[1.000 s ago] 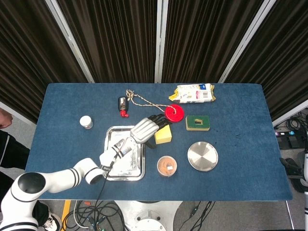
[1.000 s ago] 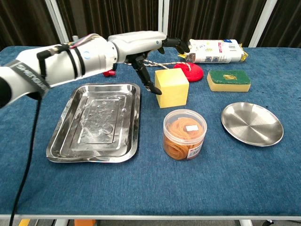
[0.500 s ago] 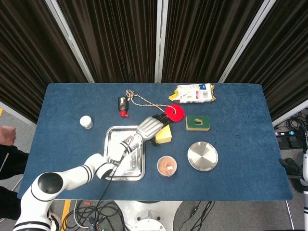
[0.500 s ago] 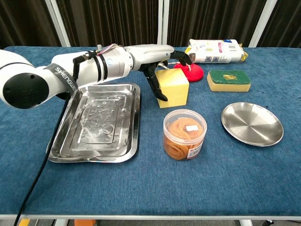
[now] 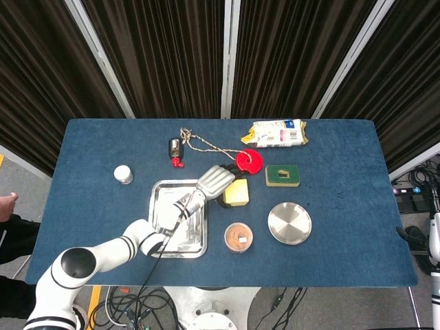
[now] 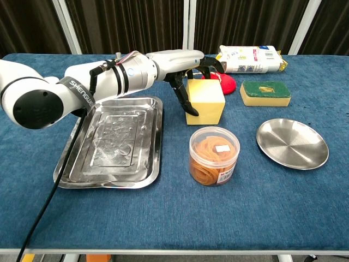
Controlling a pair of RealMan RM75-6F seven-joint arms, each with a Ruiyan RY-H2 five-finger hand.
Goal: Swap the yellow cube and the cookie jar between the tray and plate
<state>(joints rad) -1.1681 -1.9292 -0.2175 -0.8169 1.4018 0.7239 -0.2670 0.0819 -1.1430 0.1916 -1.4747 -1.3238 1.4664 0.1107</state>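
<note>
A blue cloth-covered counter (image 6: 283,207) holds everything. The robot's left hand (image 6: 185,61), white-backed with dark fingers (image 6: 188,103), reaches in from the left and wraps over the top of the yellow cube (image 6: 206,101); one finger runs down the cube's left face and others curl over its far top edge. The cube is standing on the cloth. The right hand is visible only at the right edge of the head view.

The cube sits just right of the rectangular steel tray (image 6: 82,164), close to the tray's far right corner, with a narrow strip of blue between them. The tray lies flat and bare. Just in front of the cube stands the clear round cookie jar (image 6: 214,155), upright on the cloth, near but apart from the cube. To the jar's right, with open cloth between them, lies the round steel plate (image 6: 311,155).

Behind the cube sit a red disc with a rope (image 5: 249,160), a green and yellow sponge (image 6: 265,93) and a white snack packet (image 6: 251,59). The widest open cloth lies along the near edge.
</note>
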